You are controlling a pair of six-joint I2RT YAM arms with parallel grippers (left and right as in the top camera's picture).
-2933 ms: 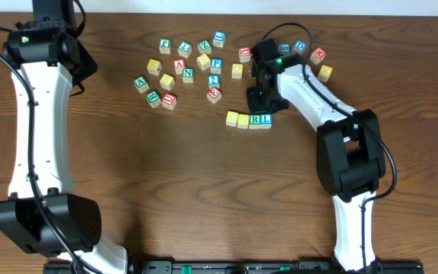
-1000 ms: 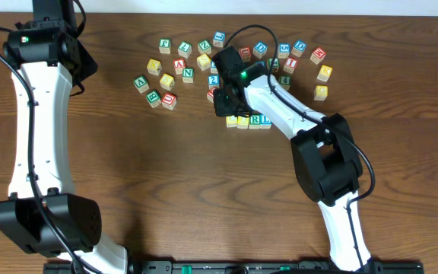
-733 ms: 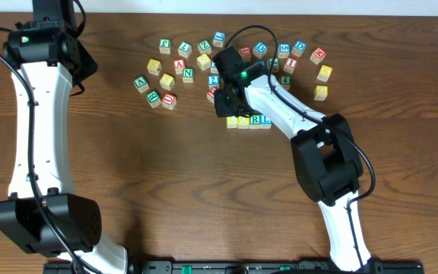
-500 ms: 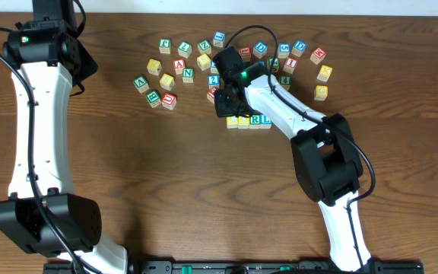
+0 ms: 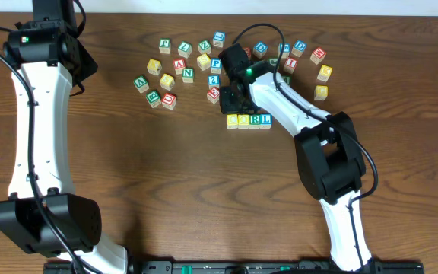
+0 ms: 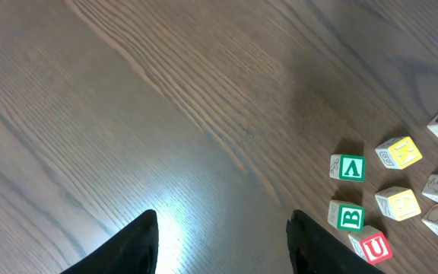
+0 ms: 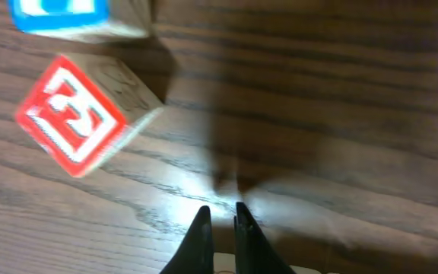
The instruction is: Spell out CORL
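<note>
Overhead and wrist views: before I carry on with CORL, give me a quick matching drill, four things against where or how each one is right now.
Things:
1. left gripper
2. right gripper
3. red 3 block
4. L block

Places or states:
a. right end of the row of blocks
b. fingers wide apart, only bare wood between them
c. fingers close together, nothing held
d. lying loose, up and left of the row in the overhead view

Pairs: 1-b, 2-c, 3-d, 4-a
</note>
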